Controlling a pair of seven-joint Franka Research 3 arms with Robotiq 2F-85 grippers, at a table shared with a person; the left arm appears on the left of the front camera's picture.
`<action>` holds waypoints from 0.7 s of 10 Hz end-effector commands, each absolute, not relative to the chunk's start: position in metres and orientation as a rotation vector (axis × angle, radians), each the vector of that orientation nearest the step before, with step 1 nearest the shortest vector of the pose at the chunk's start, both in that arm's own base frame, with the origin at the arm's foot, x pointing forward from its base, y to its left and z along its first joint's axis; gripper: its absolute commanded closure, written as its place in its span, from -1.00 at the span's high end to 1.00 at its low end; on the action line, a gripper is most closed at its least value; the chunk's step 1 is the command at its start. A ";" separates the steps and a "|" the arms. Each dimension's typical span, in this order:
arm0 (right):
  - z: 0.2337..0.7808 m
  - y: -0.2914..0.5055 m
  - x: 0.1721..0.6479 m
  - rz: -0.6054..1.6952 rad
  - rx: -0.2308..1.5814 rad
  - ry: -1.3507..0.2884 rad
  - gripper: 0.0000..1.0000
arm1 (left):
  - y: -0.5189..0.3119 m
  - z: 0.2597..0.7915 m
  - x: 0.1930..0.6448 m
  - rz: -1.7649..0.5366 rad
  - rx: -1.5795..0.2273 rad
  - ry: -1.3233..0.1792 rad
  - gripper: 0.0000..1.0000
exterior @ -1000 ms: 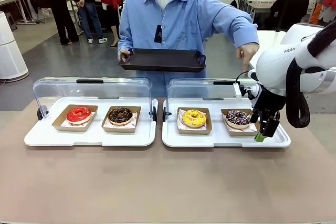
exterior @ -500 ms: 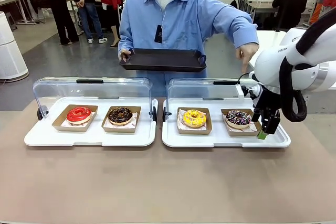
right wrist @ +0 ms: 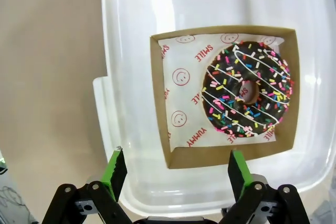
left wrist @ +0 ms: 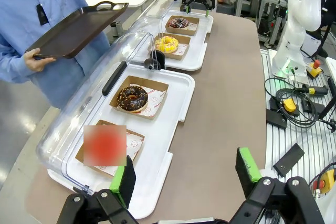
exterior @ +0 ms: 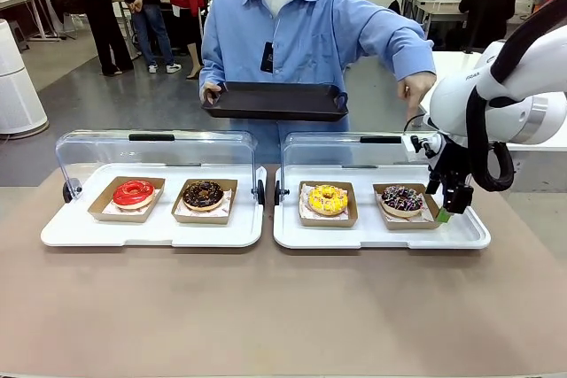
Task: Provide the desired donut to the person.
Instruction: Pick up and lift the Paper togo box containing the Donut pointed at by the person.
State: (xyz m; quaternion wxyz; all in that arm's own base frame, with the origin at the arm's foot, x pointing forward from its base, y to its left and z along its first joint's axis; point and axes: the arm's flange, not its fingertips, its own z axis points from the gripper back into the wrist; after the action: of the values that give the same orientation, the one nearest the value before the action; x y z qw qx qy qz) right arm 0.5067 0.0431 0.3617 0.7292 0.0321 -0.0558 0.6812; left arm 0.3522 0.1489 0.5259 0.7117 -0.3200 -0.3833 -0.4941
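Four donuts sit in brown paper boxes on two white trays with raised clear lids: a red donut (exterior: 133, 192), a chocolate donut (exterior: 204, 193), a yellow donut (exterior: 328, 198) and a sprinkled chocolate donut (exterior: 403, 198) (right wrist: 247, 94). The person (exterior: 301, 24) holds a dark tray (exterior: 275, 101) in one hand and points the other hand (exterior: 415, 90) down over the right-hand tray. My right gripper (exterior: 450, 208) (right wrist: 177, 170) hangs open just right of the sprinkled donut's box, holding nothing. My left gripper (left wrist: 185, 174) is open and bare above the table beside the left tray.
The left white tray (exterior: 53, 232) and right white tray (exterior: 372, 238) lie side by side across the table's middle, lids (exterior: 151, 152) tipped back toward the person. The near half of the brown table (exterior: 266, 307) is bare. Cables and boxes (left wrist: 294, 108) lie on a ribbed metal bench.
My right gripper has sunk a little and drawn back along the right edge of the sprinkled donut's box. The person's hands and the donuts have stayed put.
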 end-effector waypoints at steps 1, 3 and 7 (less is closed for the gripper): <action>0.348 0.040 0.517 1.512 0.081 -0.147 1.00 | 0.149 0.528 0.353 -1.093 -0.716 -0.869 1.00; 0.339 0.037 0.515 1.519 0.063 -0.149 1.00 | 0.149 0.528 0.353 -1.093 -0.716 -0.869 1.00; 0.326 0.035 0.512 1.525 0.054 -0.147 1.00 | 0.149 0.528 0.353 -1.093 -0.716 -0.869 1.00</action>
State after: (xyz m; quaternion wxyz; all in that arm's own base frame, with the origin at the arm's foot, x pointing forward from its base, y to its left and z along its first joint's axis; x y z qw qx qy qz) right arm 0.5133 0.0373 0.3323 0.7272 0.0264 -0.0546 0.6838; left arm 0.3522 0.1490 0.5259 0.7118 -0.3200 -0.3833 -0.4941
